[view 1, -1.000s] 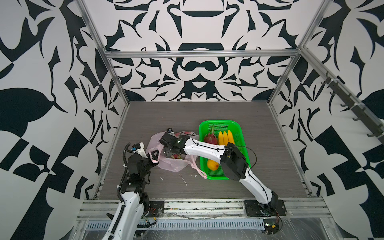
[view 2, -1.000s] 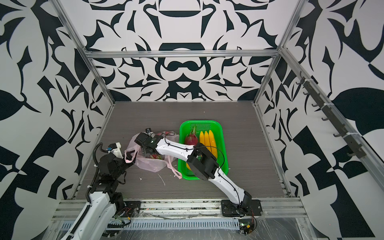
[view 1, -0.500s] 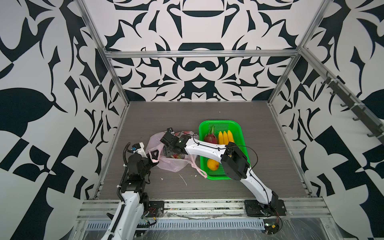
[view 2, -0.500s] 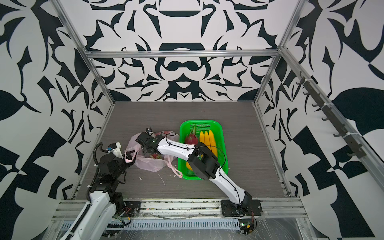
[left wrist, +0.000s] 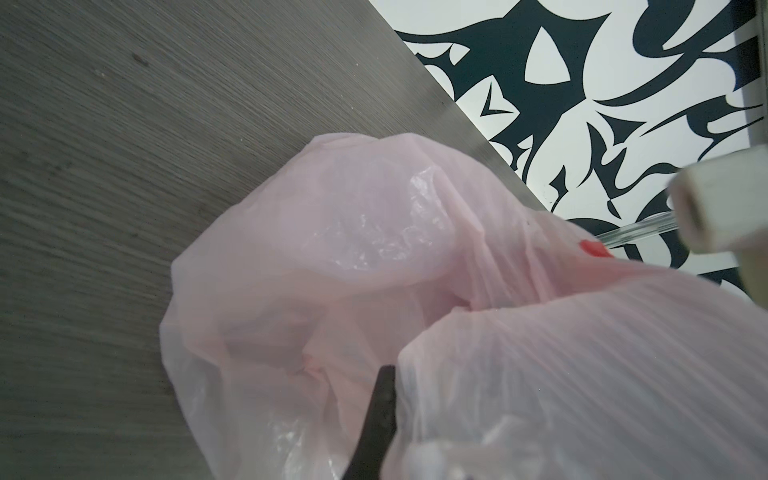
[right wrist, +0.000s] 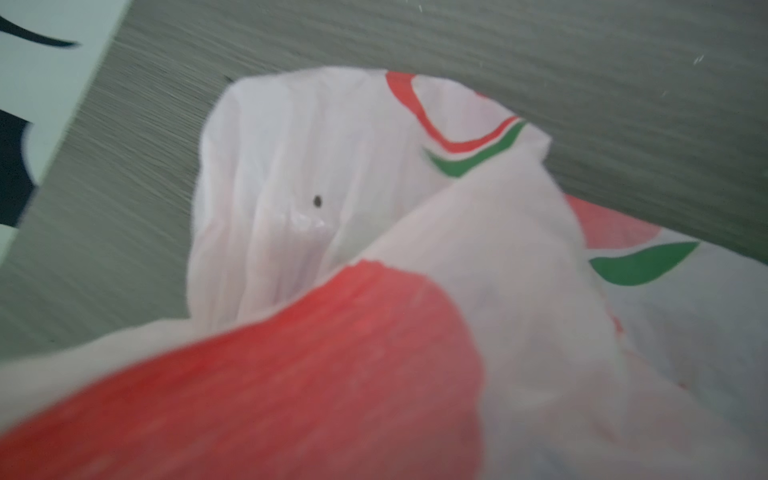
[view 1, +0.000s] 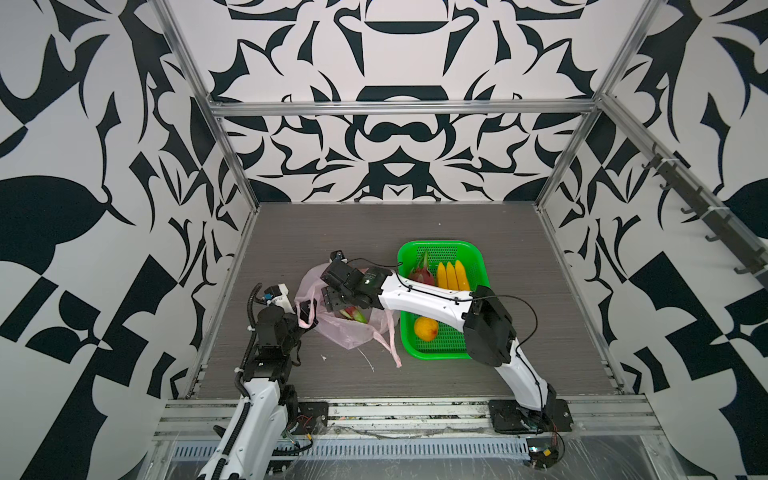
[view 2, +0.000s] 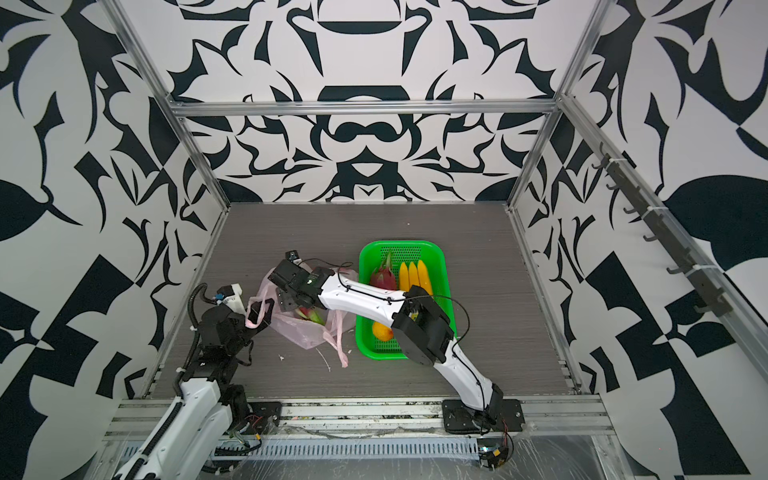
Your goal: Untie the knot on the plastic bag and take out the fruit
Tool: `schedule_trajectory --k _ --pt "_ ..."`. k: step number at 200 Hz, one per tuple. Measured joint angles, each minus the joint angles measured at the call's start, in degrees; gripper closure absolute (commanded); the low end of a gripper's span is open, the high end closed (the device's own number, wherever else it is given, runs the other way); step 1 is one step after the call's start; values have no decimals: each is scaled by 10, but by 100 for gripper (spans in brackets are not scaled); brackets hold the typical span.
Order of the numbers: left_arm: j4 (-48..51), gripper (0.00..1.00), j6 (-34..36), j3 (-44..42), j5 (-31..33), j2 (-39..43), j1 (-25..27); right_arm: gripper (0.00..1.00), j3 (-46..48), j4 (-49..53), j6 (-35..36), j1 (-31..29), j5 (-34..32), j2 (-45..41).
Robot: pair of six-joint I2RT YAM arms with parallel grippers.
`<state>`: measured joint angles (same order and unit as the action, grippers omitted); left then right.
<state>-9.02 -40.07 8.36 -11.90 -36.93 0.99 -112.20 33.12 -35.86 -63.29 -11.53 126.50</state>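
The right gripper has risen over the last second. The left gripper (view 1: 306,312) stays clamped shut on a fold of the plastic bag (view 1: 347,336) at its left rim, holding that side up. In the left wrist view one black finger (left wrist: 376,415) shows with pink film bunched against it.

The bag has shifted a little. It lies toward the front left of the bench (view 1: 457,386), just beside the left wall of the green basket (view 1: 478,266). Its mouth is open, and a loose handle (view 1: 390,347) trails toward the front edge.

The right gripper (view 1: 338,300) still reaches across into the bag's mouth and has risen quickly. Its jaws are spread wide. Whether they touch anything cannot be told, since the right wrist view is filled with blurred pink film and red and green print. Just beside it a second dragon fruit (view 1: 353,314) lies inside the bag.

In the basket, as before, sit a dragon fruit (view 1: 420,272), the bananas (view 1: 451,275) and the orange-yellow fruit (view 1: 426,328). The orange-yellow fruit is toward the front wall, by the right arm's elbow.
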Motion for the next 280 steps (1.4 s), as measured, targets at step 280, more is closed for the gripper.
schedule_trajectory --k 280 --pt "-62 100 26 96 31 -99 0 89 85 -52 72 -31 9 -125"
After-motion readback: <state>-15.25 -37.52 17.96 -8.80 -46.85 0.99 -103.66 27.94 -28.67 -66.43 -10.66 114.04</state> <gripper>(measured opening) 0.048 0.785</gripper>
